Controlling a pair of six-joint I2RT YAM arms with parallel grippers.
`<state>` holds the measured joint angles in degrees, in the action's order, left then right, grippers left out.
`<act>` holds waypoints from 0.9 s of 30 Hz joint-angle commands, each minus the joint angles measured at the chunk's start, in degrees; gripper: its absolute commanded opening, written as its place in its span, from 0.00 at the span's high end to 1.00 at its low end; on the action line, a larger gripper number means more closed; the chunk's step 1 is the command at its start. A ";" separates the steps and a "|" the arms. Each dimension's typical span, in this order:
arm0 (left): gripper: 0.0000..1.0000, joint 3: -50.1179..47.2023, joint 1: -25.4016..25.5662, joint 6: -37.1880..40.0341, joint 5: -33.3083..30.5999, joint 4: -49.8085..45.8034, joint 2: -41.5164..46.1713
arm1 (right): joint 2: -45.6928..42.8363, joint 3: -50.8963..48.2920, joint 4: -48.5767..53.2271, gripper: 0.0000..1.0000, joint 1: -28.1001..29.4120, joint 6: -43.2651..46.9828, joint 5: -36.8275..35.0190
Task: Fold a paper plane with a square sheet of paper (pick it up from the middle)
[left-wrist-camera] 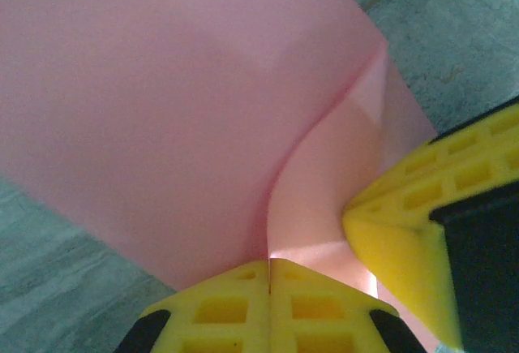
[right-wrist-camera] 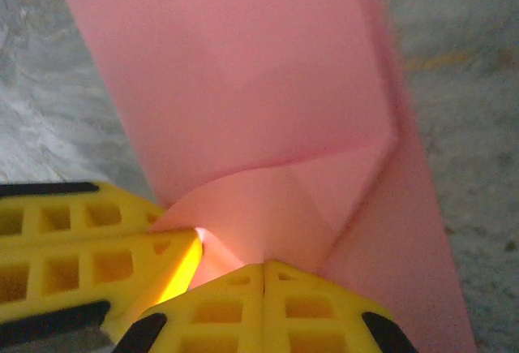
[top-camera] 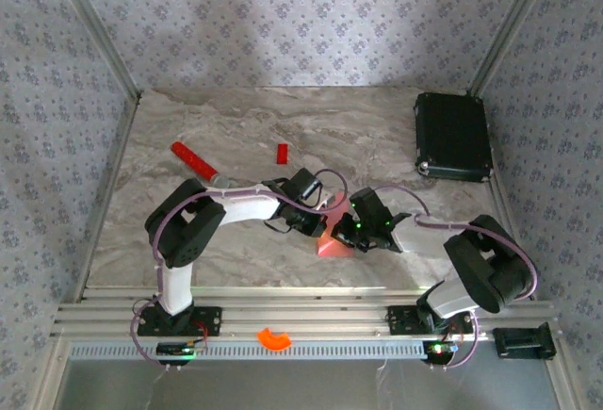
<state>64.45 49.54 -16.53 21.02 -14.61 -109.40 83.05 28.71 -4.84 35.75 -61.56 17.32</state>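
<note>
Folding looks partway done. My left gripper and right gripper both pinch the thin salmon-pink square sheet of paper, which is creased but not yet a dart, at the table's near middle. A red stick with grey tip and a small red block lie far left, and a black case sits far right. All are well apart from the paper, so I judge none is in the way.

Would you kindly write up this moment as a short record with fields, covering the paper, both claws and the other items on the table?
paper: square sheet of paper, pink, creased and partly folded, between the two arms
left claw: shut, pinching the paper
right claw: shut, pinching the paper right beside the left claw
table: marbled; red stick, small red block and black case lie apart from the paper
stage: mid-fold, by the look
</note>
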 commanded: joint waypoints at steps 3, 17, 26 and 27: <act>1.00 -0.38 1.03 0.12 -2.18 -5.64 -2.93 | 1.70 -4.71 0.98 0.99 0.98 -2.67 -3.50; 0.55 1.48 -1.38 -9.92 -8.08 -8.47 8.48 | 1.37 -6.30 1.32 1.00 0.90 -2.86 -4.42; 0.90 -9.35 -2.25 -20.45 5.00 3.57 17.22 | 1.48 -6.60 0.62 1.00 0.86 -3.21 -4.51; 0.93 -9.85 -1.95 -21.23 7.32 5.09 16.41 | 1.42 -6.59 0.60 1.00 0.92 -3.25 -4.49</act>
<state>56.66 47.03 -33.50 20.40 -14.31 -91.31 82.15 24.77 -11.99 36.32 -64.10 16.25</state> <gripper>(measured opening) 0.092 0.052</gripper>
